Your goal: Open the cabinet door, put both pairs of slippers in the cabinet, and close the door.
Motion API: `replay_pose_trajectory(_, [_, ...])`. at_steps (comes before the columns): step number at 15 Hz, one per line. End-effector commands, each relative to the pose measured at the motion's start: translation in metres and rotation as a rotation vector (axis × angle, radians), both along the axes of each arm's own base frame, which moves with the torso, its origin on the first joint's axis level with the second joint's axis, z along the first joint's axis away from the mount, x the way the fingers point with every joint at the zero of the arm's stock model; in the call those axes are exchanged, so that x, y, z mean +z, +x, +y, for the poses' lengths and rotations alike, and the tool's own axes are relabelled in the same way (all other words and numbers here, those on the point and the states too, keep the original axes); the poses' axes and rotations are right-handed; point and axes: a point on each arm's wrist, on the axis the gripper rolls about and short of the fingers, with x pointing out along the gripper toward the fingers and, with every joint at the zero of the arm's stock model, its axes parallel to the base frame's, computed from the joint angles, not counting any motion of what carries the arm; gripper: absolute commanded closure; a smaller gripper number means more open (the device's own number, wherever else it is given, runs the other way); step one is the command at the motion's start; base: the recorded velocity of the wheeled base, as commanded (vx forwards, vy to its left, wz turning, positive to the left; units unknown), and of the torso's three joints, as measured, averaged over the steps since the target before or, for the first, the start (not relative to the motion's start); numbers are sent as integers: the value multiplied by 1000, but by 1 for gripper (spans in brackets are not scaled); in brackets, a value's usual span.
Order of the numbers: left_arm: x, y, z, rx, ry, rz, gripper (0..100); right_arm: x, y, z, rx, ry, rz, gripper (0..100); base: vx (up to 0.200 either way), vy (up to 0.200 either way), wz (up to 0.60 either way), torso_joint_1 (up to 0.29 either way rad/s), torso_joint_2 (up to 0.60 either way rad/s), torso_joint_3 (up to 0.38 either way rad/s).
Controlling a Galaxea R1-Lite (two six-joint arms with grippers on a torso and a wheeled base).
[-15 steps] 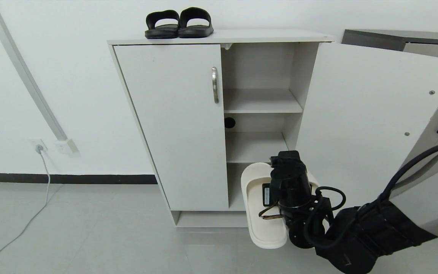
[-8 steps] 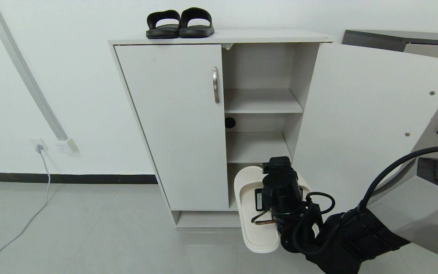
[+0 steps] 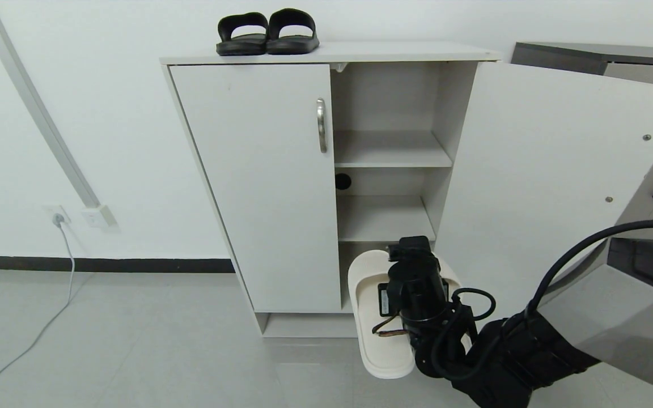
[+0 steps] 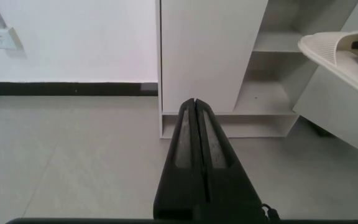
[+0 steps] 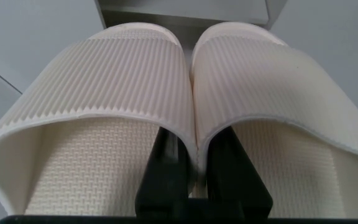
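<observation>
My right gripper [image 3: 411,266] is shut on a pair of cream slippers [image 3: 374,317], held side by side in front of the white cabinet's [image 3: 326,54] lowest open compartment. In the right wrist view the fingers [image 5: 166,162] reach under the two ribbed straps, clamping the inner edges of the cream slippers [image 5: 129,87]. A black pair of slippers [image 3: 267,34] rests on the cabinet top at its left. The right door [image 3: 542,170] stands wide open; the left door [image 3: 258,181] is closed. My left gripper [image 4: 194,109] is shut and empty, low over the floor facing the cabinet base.
Two bare shelves [image 3: 389,150] show inside the open right half. A grey cabinet [image 3: 644,62] with black handles stands behind the open door. A wall socket with a cable [image 3: 57,221] is at the left; tiled floor [image 3: 134,351] spreads before the cabinet.
The right gripper with the cream slippers has shifted left and slightly down, closer to the cabinet's bottom opening. The black slippers and the doors have not moved.
</observation>
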Motion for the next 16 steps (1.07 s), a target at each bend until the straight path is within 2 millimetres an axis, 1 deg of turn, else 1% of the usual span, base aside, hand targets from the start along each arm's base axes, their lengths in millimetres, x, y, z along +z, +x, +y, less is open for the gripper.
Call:
replay_pose_trajectory(1, [0, 0, 0, 0, 0, 3, 100, -1, 0, 0, -1, -2, 2, 100, 0, 0, 0, 7, 2, -144])
replay_pose_trajectory(5, [0, 0, 0, 2, 0, 3, 100, -7, 4, 5, 18, -2, 10, 100, 0, 0, 0, 2, 1, -181])
replay_pose_trajectory(7, [0, 0, 0, 0, 0, 3, 100, -5, 8, 9, 18, 10, -1, 100, 0, 0, 0, 5, 0, -205])
replay_pose_trajectory(10, [0, 0, 0, 0, 2, 3, 100, -5, 11, 7, 17, -6, -4, 100, 0, 0, 0, 2, 5, -199])
replay_pose_trajectory(11, [0, 0, 0, 0, 2, 1, 100, -8, 14, 8, 13, -2, -11, 100, 0, 0, 0, 7, 7, -193])
replay_pose_trajectory(13, [0, 0, 0, 0, 0, 3, 100, -9, 21, 9, 16, 1, -72, 100, 0, 0, 0, 2, 5, -202])
replay_pose_trajectory(15, [0, 0, 0, 0, 0, 3, 100, 0, 22, 9, 20, 20, -170, 100, 0, 0, 0, 5, 5, -198])
replay_pose_trajectory(16, [0, 0, 0, 0, 0, 1, 100, 8, 22, 6, 19, 12, -241, 100, 0, 0, 0, 2, 2, -129])
